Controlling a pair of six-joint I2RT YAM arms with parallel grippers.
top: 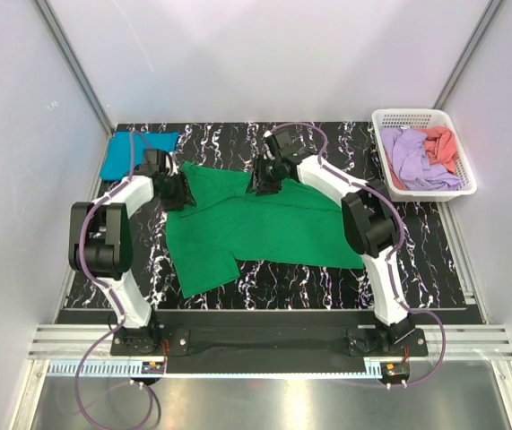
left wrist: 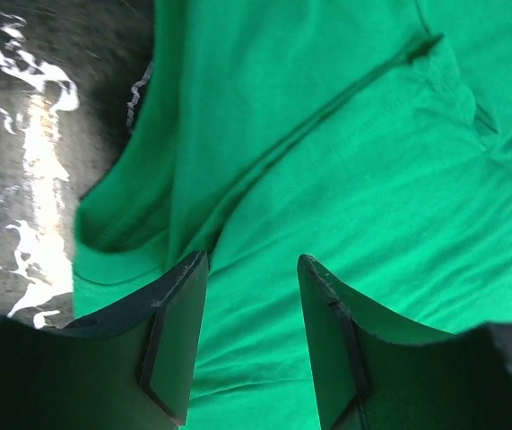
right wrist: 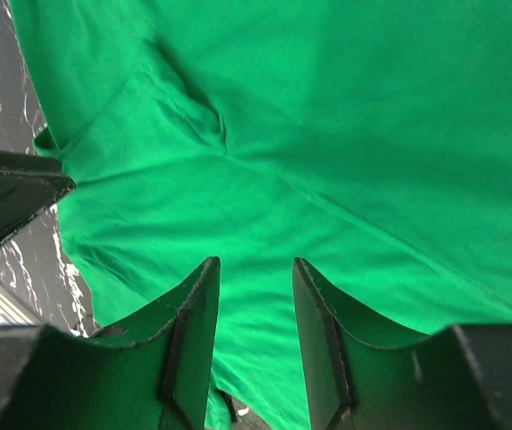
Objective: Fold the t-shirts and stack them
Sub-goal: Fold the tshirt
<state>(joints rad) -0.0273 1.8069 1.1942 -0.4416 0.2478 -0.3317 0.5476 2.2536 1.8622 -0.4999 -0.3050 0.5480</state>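
Nearest the lenses are the black fingers of the left gripper and the right gripper. Both pairs of jaws stand apart with nothing between them, hovering just over the bright green soft cloth t-shirt. The shirt lies spread across the middle of the black white-veined marble-pattern table. The grippers sit over its far edge, the left near a sleeve, probably so that edge can be pinched at two points and folded evenly. A teal-blue t-shirt folded to a rectangle lies at the far left corner, likely the base of the stack. The lilac t-shirt and coral t-shirt lie crumpled in the white plastic lattice basket, far right. No brand, label or writing is readable.
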